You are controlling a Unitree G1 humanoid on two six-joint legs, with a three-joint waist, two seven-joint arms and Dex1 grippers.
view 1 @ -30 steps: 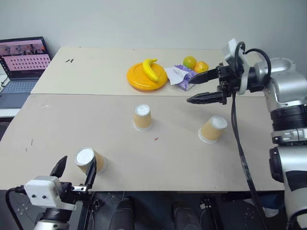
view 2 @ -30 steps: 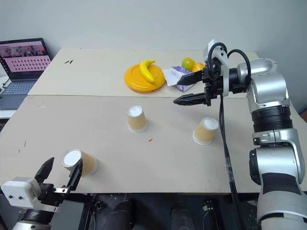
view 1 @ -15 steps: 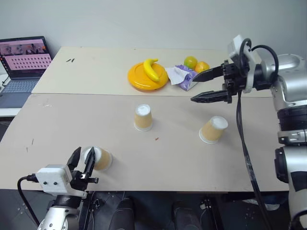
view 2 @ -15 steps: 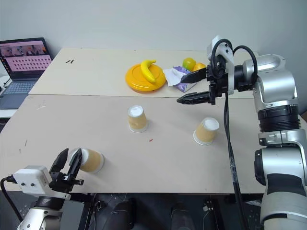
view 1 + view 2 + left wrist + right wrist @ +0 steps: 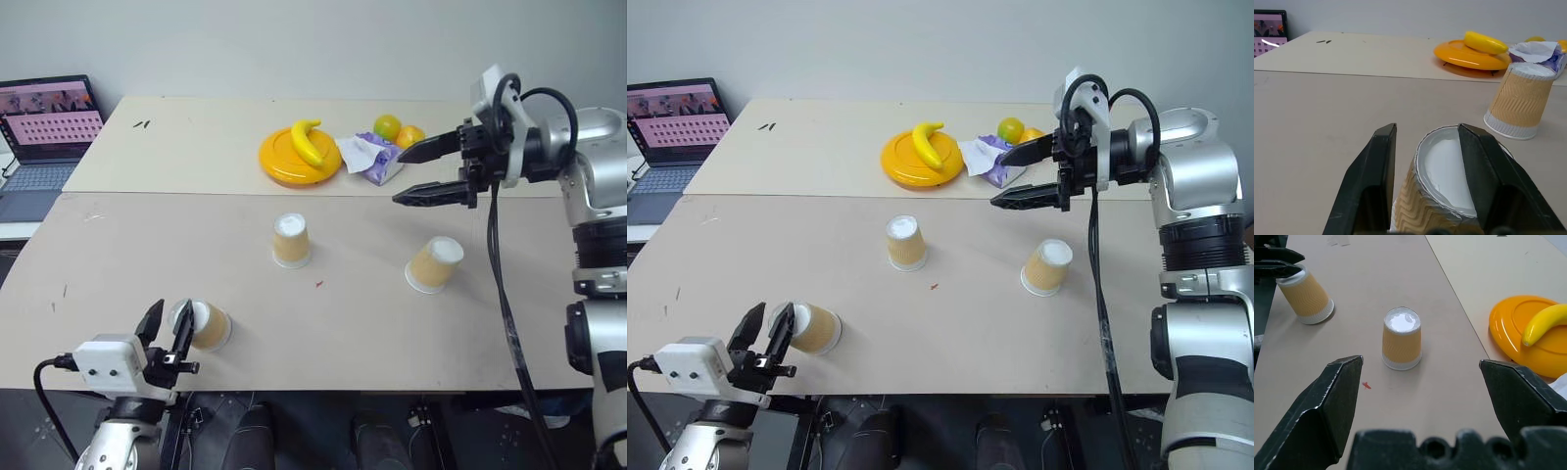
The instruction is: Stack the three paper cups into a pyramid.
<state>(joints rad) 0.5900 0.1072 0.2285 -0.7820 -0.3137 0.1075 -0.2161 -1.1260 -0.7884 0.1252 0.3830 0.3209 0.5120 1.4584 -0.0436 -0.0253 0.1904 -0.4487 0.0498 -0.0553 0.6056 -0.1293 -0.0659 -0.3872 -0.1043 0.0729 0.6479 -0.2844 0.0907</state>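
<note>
Three tan-orange paper cups are on the beige table. The nearest cup (image 5: 208,327) leans over at the front left, its white bottom turned toward my left gripper (image 5: 167,326). That gripper's fingers are partly closed at the cup's bottom end (image 5: 1444,181), the left one beside it and the right one in front of it. The middle cup (image 5: 291,241) stands bottom up at the table's centre. The right cup (image 5: 434,265) also stands bottom up. My right gripper (image 5: 398,178) hangs wide open above the table, behind the right cup, pointing left with nothing in it.
At the back, an orange-yellow plate (image 5: 284,164) holds a banana (image 5: 307,142). Next to it are a purple tissue pack (image 5: 373,159) and two round fruits (image 5: 390,126). A laptop (image 5: 44,132) stands off the table's left side. The table's front edge runs just under the left gripper.
Since a second ago my left gripper has moved forward and narrowed from wide open onto the near cup, which shifted slightly right. In the last half second nothing moved. Over the whole second the right gripper moved a little to the right.
</note>
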